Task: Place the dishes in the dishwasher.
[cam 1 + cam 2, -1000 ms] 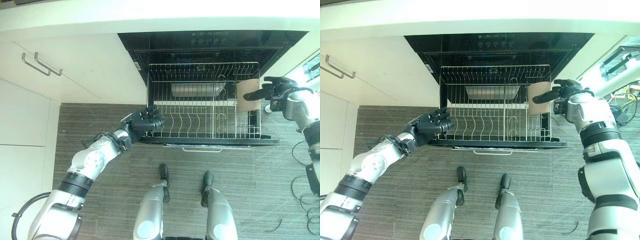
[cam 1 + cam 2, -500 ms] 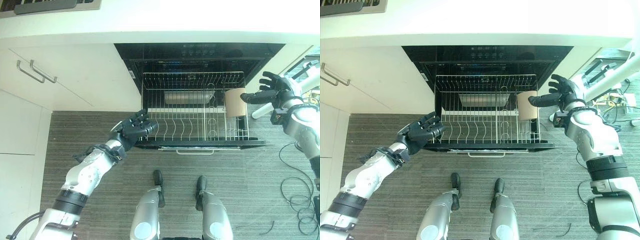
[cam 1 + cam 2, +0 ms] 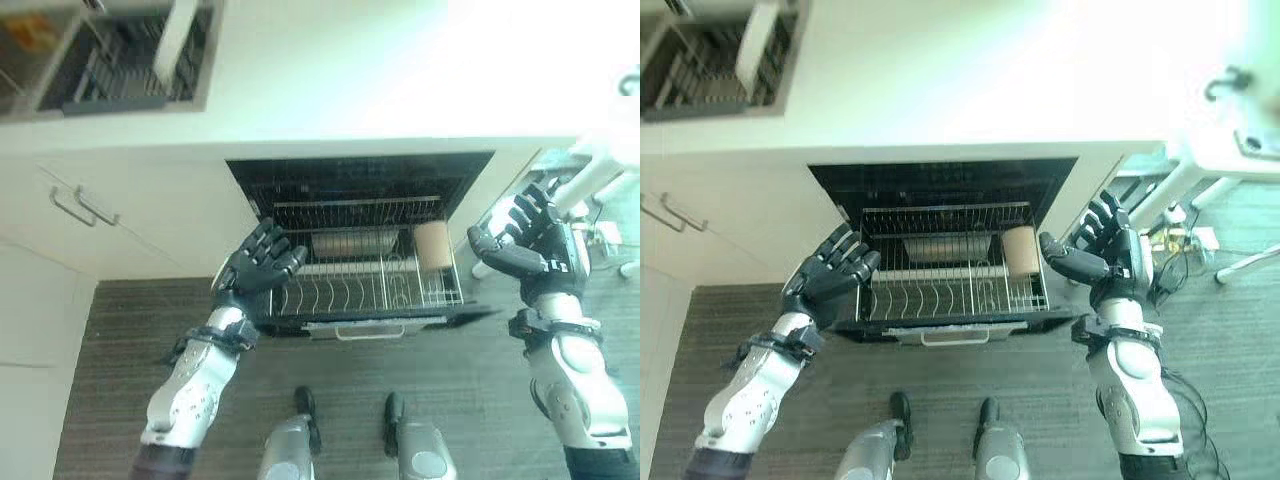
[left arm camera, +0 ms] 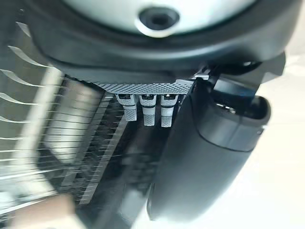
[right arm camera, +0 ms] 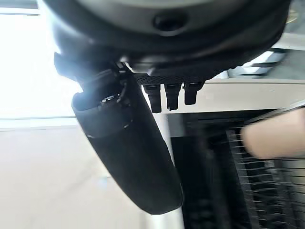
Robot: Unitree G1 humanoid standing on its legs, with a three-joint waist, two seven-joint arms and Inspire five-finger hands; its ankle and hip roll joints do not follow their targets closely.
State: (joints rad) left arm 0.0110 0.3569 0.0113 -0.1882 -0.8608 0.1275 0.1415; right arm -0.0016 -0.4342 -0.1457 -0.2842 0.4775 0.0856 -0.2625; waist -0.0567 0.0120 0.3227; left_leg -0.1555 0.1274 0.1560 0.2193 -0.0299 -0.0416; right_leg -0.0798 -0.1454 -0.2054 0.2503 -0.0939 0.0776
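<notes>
Left eye view, listed left to right.
Sink (image 3: 120,60): set in the white counter, far left, with a dark rack inside.
Cabinet handles (image 3: 85,207): two metal bars on the white cabinet front, left of the dishwasher.
Left hand (image 3: 262,262): raised before the left edge of the dishwasher opening, palm down, fingers spread and straight, holding nothing.
Dishwasher (image 3: 360,180): open under the counter, dark inside.
Rack (image 3: 365,285): wire, pulled out over the floor; rows of tines standing in the left half.
Tray (image 3: 345,243): pale, oblong, lying at the back of the rack near the middle.
Dish (image 3: 433,245): tan, rounded like a cylinder, in the right part of the rack, just right of the tray.
Right hand (image 3: 522,238): raised right of the rack, apart from the dish, fingers spread and straight, holding nothing.
Floor (image 3: 120,360): grey wood-grain planks.
</notes>
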